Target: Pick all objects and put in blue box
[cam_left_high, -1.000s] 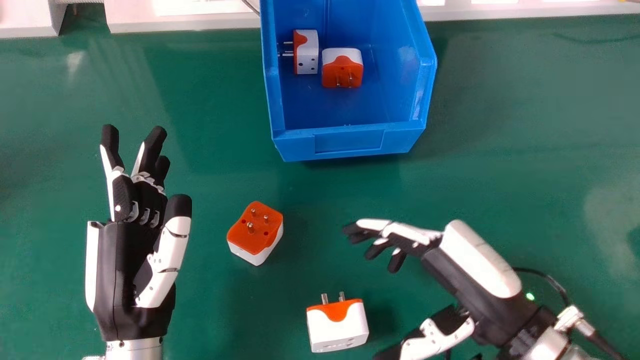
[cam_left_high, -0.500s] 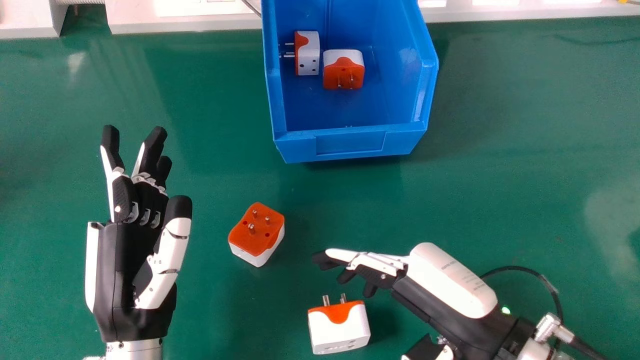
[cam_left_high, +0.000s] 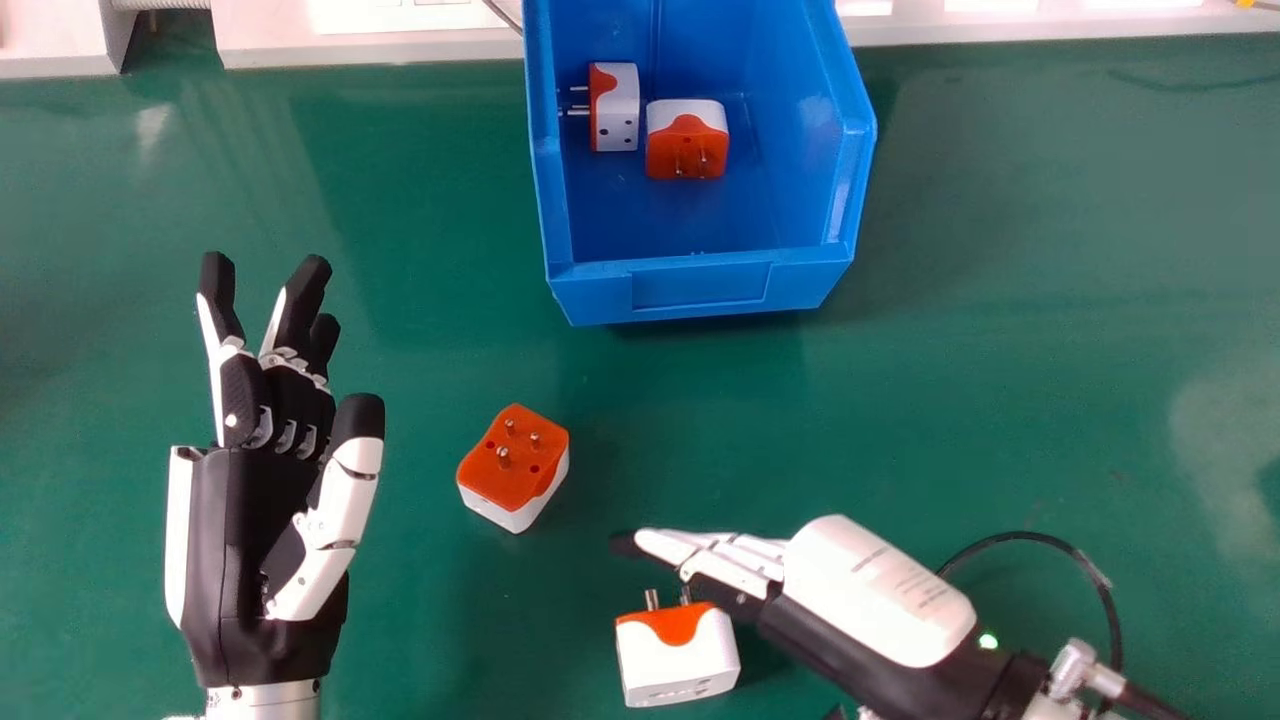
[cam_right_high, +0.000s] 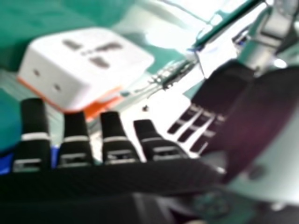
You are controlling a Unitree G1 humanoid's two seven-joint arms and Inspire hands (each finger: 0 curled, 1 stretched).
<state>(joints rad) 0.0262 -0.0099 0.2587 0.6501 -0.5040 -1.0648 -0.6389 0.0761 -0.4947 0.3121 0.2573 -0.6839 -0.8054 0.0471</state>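
My left hand (cam_left_high: pixel 270 480) is held open over the table at the left, holding nothing. At the lower right of the head view my right hand (cam_left_high: pixel 740 565) has its fingers extended just behind and beside a white-and-orange plug adapter (cam_left_high: pixel 675 655) whose pins point away. In the right hand view, the open hand's fingertips (cam_right_high: pixel 74 135) are close to a white adapter (cam_right_high: pixel 88 65). Between the two hands another adapter (cam_left_high: pixel 512 465) lies pins up. The blue box (cam_left_high: pixel 700 285) holds an adapter (cam_left_high: pixel 615 107) on its side and an orange-faced one (cam_left_high: pixel 687 140).
A black cable (cam_left_high: pixel 1050 540) loops behind the right wrist. White structures (cam_left_high: pixel 370 40) line the green table's far edge. Green tabletop (cam_left_high: pixel 1000 380) stretches between the right hand and the box.
My right hand has come down and leftward in the head view, closer to the nearest adapter. The left hand has hardly shifted, and the adapters lie as before.
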